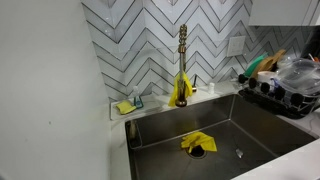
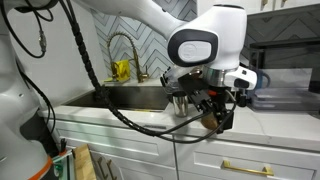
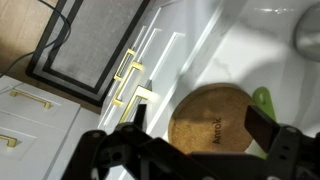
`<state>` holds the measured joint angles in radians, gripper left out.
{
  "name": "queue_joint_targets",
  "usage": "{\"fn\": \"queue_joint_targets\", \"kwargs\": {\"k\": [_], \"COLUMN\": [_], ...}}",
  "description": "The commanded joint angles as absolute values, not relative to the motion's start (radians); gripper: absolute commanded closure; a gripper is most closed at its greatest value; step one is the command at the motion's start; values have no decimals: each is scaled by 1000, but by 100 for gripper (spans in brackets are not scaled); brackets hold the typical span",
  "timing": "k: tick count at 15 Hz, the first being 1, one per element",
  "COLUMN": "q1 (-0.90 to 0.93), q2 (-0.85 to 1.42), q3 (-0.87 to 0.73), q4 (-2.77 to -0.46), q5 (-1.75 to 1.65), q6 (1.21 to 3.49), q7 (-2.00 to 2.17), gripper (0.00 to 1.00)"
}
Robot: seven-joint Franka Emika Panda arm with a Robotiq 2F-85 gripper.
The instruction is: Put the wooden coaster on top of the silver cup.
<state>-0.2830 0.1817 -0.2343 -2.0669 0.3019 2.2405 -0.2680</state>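
A round wooden coaster (image 3: 212, 122) with a printed word lies on the white countertop (image 3: 250, 40) near its front edge in the wrist view. My gripper (image 3: 200, 115) is open, with one dark finger on each side of the coaster; the right finger is at the coaster's rim and the left stands a little apart. In an exterior view my gripper (image 2: 218, 113) hangs low over the counter to the right of the sink, with a brownish disc (image 2: 209, 121) at its fingers. A silver cup (image 2: 180, 100) stands just to the left of it. A grey rounded edge (image 3: 306, 35) shows at the wrist view's top right.
A green object (image 3: 263, 100) lies beside the coaster. White cabinet drawers with gold handles (image 3: 128, 80) and a floor mat (image 3: 95, 45) lie below the counter edge. A sink (image 1: 215, 135) holds a yellow cloth (image 1: 197, 143); a gold faucet (image 1: 182, 60) and a dish rack (image 1: 285, 90) stand around it.
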Motion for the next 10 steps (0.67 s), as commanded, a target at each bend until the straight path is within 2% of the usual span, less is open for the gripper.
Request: {"fn": "queue_joint_targets", "kwargs": {"k": [1,10], "q1": [-317,-373], "q2": [199,274], "q3": [-229,-198], "q4": [-2066,-2049], "q5": [346,650], "q6": [2262,2302], "q7": [-302,-359], "gripper": [0,1]}}
